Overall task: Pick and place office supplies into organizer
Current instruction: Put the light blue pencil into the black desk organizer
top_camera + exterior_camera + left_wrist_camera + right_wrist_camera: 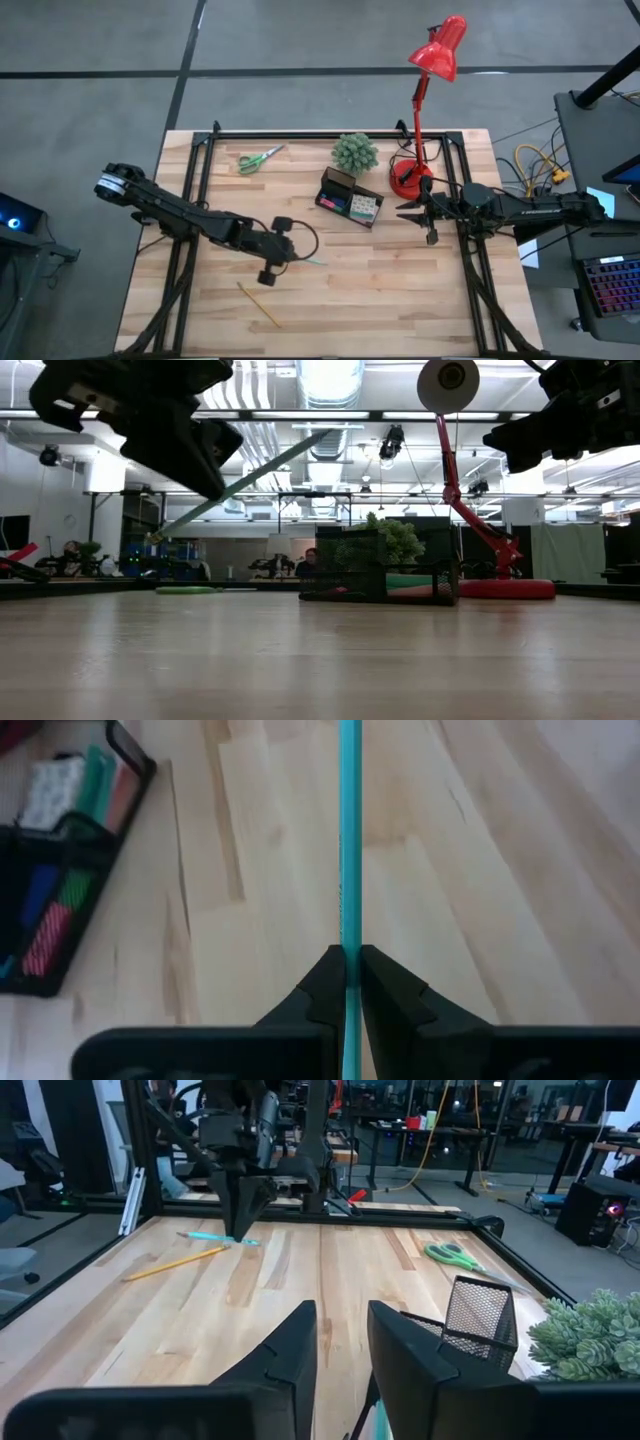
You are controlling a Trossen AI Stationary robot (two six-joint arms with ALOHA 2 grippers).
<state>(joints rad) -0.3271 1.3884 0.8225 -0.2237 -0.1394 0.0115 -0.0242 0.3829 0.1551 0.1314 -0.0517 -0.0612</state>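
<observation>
My left gripper (275, 262) hangs over the middle of the table and is shut on the teal pen (262, 472). The black organizer (350, 198) stands farther back, right of centre, with coloured pieces and a white dotted cube in its compartments. The green-handled scissors (260, 158) lie flat near the far edge. The yellow pencil (260, 304) lies flat near the front. My right gripper (415, 210) waits open at the table's right, beside the lamp's base, with nothing between its fingers (290, 1350). My left gripper pinches the pen's shaft (348, 935) between its two fingers (385, 982), which slant down from the table's left. The pen crosses the fingers, and both its ends stick out. It is lifted clear of the table and tilted, one end higher than the other.
A spiky green potted plant (355, 152) stands just behind the organizer. A red desk lamp (410, 178) has its round base at the back right, close to my right gripper. Bare wood lies between the pen and the organizer (60, 870).
</observation>
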